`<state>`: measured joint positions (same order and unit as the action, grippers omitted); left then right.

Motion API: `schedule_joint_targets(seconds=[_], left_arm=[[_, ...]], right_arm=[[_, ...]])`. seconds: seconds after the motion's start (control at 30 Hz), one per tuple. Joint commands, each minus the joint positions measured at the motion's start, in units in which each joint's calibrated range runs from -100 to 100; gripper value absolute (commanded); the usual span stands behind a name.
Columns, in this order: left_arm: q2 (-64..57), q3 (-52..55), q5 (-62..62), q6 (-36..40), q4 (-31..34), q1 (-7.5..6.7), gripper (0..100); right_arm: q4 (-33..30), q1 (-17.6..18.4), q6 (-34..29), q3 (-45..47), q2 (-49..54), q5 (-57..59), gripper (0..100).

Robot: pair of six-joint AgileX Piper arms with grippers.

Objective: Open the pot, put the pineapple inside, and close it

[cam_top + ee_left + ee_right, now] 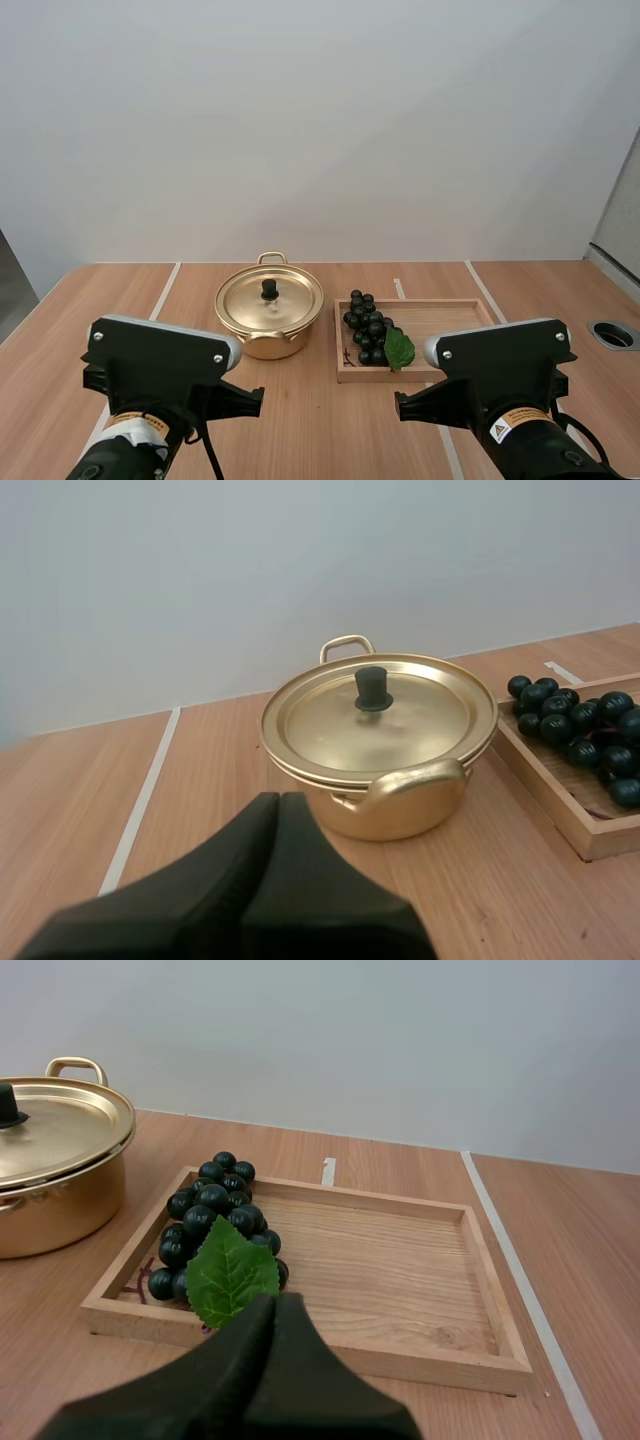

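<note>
High view: gold pot (268, 342) sits mid-bench (300, 425), lid (292, 300) on and seated flush. Wooden tray (440, 303) lies just beside it on the right arm's side, a thin gap between. Grapes (366, 325) with a green leaf (399, 348) lie in the tray end nearest the pot; the rest of the tray floor is bare. Left wrist view: left hand (280, 798) is clenched on nothing, short of the pot's near handle, open bench between. Right wrist view: right hand (277, 1298) is clenched and empty, near the tray's front edge by the leaf.
</note>
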<state>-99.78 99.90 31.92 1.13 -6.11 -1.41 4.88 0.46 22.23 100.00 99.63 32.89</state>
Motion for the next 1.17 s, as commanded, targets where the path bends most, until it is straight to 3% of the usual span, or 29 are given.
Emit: schedule_joint_targets(seconds=[0.0,0.33,1.13], left_arm=[[-0.22,0.1,-1.64,0.64,-0.03,0.06,0],[-0.22,0.1,-1.82,0.64,-0.03,0.06,0],[-0.22,0.1,-1.78,0.76,-0.03,2.04,0]], right_arm=[[-0.57,0.05,0.56,0.0,0.37,0.09,0],[-0.57,0.05,0.56,0.0,0.37,0.09,0],[0.05,0.05,0.54,0.0,0.37,-5.64,0]])
